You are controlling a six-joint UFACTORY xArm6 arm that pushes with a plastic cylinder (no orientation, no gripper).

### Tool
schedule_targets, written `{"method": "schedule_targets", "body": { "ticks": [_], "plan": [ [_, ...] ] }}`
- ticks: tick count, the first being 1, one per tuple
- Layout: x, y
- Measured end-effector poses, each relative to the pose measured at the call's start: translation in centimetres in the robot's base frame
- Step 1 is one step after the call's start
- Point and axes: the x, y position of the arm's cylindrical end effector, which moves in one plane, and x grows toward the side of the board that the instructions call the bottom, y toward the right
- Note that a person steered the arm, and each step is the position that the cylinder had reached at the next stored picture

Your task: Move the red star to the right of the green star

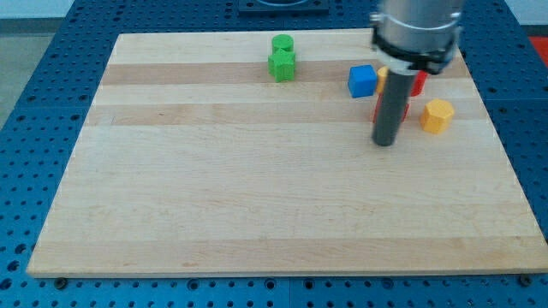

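My tip (385, 143) rests on the board at the view's right, just below a red block (378, 108) that the rod mostly hides, so I cannot make out its shape. A second red block (419, 83) peeks out at the rod's right, higher up, its shape also unclear. The green star (282, 66) lies near the view's top centre, far to the left of my tip. A second green block (282, 43), roundish, touches the star from above.
A blue cube (362, 80) sits left of the rod. An orange-yellow hexagonal block (437, 115) lies right of the tip. A sliver of yellow block (383, 75) shows beside the blue cube. The wooden board (257, 205) lies on a blue perforated table.
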Motion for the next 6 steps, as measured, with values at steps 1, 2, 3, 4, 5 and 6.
{"method": "schedule_targets", "body": {
  "ticks": [1, 2, 3, 4, 5, 6],
  "plan": [
    [0.5, 0.8],
    [0.4, 2.1],
    [-4.2, 3.9],
    [-4.3, 3.9],
    [-4.3, 2.9],
    [-3.7, 0.7]
  ]
}}
